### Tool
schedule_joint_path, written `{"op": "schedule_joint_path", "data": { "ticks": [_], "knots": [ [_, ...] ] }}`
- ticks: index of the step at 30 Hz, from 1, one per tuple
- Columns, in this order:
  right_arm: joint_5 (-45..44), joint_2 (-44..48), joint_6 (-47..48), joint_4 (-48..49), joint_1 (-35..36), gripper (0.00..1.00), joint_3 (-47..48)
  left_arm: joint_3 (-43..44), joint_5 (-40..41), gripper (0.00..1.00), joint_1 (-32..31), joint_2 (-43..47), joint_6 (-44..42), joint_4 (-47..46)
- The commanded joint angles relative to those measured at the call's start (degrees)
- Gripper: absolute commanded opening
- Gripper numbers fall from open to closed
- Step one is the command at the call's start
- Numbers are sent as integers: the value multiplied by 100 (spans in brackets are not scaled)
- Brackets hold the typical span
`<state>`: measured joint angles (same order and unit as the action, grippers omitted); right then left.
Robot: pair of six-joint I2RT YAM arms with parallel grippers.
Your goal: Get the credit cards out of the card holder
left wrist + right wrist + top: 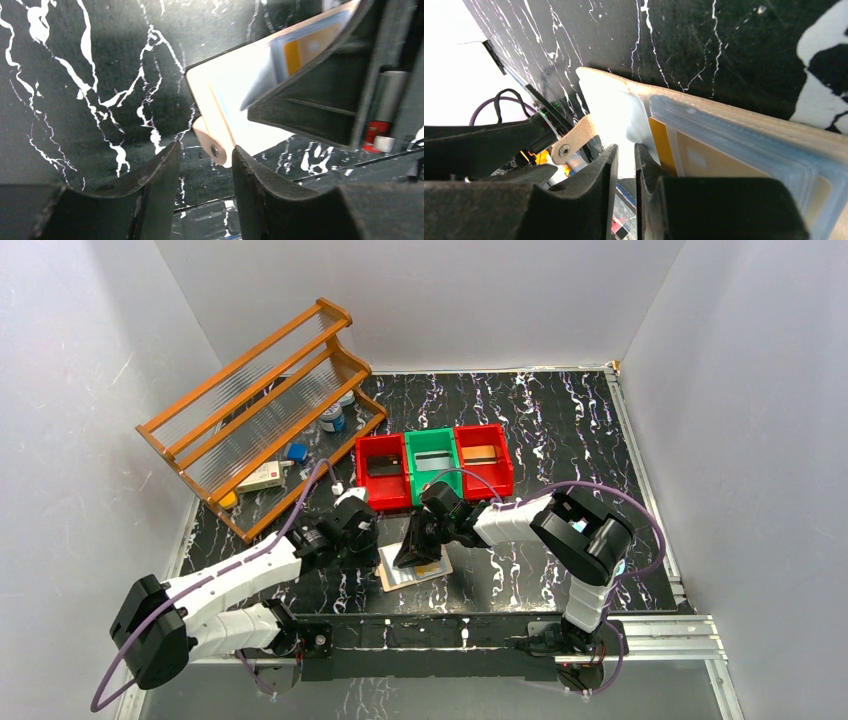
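The tan card holder (pixel 425 572) lies open on the black marbled table, with pale blue sleeves inside (pixel 724 127). An orange-gold card (pixel 714 160) sits in a sleeve and also shows in the left wrist view (pixel 300 50). My left gripper (pixel 365 540) is open at the holder's left edge, and the snap tab (pixel 215 147) lies just beyond its fingertips (pixel 206 146). My right gripper (pixel 415 550) points down onto the holder. Its jaws (pixel 625 147) stand a narrow slit apart at the sleeve's edge, with nothing seen between them.
Three bins stand behind the holder: a red bin (pixel 371 445) with a dark card, a green bin (pixel 431 436) with a silvery card, and a red bin (pixel 503 455) with an orange card. A wooden rack (pixel 265 410) with small items stands at the back left.
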<state>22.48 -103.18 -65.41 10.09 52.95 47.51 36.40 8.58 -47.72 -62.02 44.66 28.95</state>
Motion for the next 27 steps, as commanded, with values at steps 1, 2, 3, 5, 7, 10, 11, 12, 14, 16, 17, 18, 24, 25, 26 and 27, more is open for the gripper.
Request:
{"op": "schedule_joint_path", "data": {
  "ticks": [1,2,3,5,7,10,11,12,14,16,17,18,24,25,26,27],
  "knots": [
    [-321,-61,34,-273,-8,26,-11,504,-161,42,30,186,-88,-112],
    [-331,-42,22,-226,-2,26,-13,551,-296,42,27,163,-119,-214],
    [-336,-21,7,-197,-4,26,-9,600,-417,41,26,137,-120,-309],
    [-354,-6,-2,-175,-7,24,3,617,-678,38,28,86,17,-576],
    [-359,7,-17,-138,-5,24,-10,560,-949,36,29,49,219,-937],
    [-335,9,-58,-65,-9,24,-54,406,-1136,26,27,-74,601,-1334],
    [-326,4,-74,-47,1,24,-69,356,-1139,20,26,-131,716,-1387],
    [-305,0,-89,-35,-8,24,-78,306,-1139,15,36,-189,812,-1418],
    [-288,-5,-108,-1,-5,23,-90,205,-1123,7,44,-306,989,-1419],
    [-293,-2,-131,25,-4,23,-105,94,-1093,2,62,-379,1075,-1433],
    [-289,-1,-136,28,-12,23,-110,27,-1055,0,73,-414,1083,-1445],
    [-288,-1,-139,36,-4,23,-110,-70,-1002,0,88,-461,1094,-1445],
    [-234,63,-137,60,-7,23,-40,-390,-1120,0,158,-831,1125,-1737],
    [-229,91,-119,43,-6,23,-3,-404,-1086,0,162,-901,1116,-1735],
    [-228,105,-101,26,-3,23,34,-399,-1030,0,166,-976,1115,-1683],
    [-215,111,-91,4,-4,23,79,-385,-979,0,165,-1048,1092,-1640]
  ]
}}
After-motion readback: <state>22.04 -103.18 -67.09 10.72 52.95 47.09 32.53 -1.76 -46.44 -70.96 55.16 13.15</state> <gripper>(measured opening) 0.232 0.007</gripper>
